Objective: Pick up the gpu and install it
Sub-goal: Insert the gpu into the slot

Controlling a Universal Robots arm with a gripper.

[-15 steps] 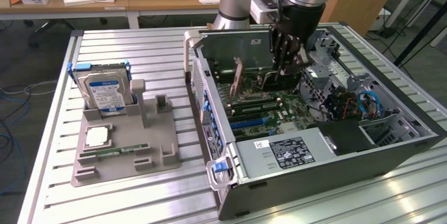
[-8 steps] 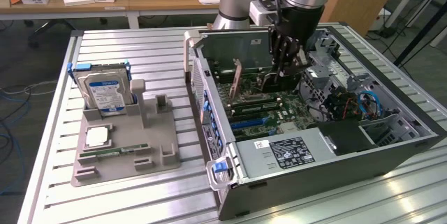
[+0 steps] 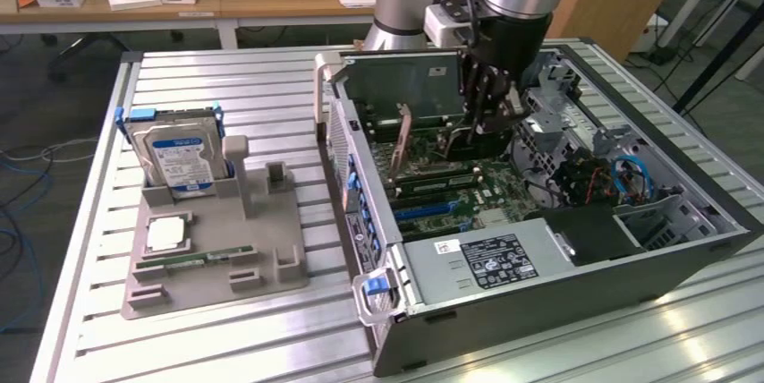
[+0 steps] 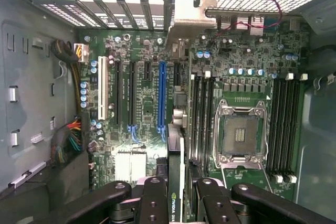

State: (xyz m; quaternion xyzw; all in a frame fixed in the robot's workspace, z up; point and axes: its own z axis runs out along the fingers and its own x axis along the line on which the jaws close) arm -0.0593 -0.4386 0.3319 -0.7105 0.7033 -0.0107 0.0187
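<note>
In the exterior view you are looking at an open computer case (image 3: 538, 311) lying on a slatted table (image 3: 239, 88). Inside it the gripper (image 3: 488, 119) is clamping the graphics card (image 3: 406, 88), which is standing on edge above the motherboard (image 3: 460, 191), its pale bracket pointing toward the exterior view's left. A power supply (image 3: 489, 262) is sitting in the near end of the case, and blue cables (image 3: 632, 177) are looping on the exterior view's right. Well apart, on the exterior view's left, a grey tray (image 3: 227, 222) is holding a hard drive (image 3: 179, 155) upright, with a processor chip (image 3: 165, 234) and a memory stick (image 3: 197, 258) lying flat in it.

In the wrist view you are seeing the gripper (image 4: 179, 187) pinching narrowly on the graphics card (image 4: 175, 203), which is showing edge-on between the two fingers (image 4: 152, 198). The card is hanging just beside the long blue slot (image 4: 161, 98), between it and the memory slots (image 4: 202, 114); you cannot tell whether it is touching the board. A processor socket (image 4: 239, 132) is sitting beyond the memory slots, and a wire bundle (image 4: 65, 140) is lying by the case wall, apart from the card.
</note>
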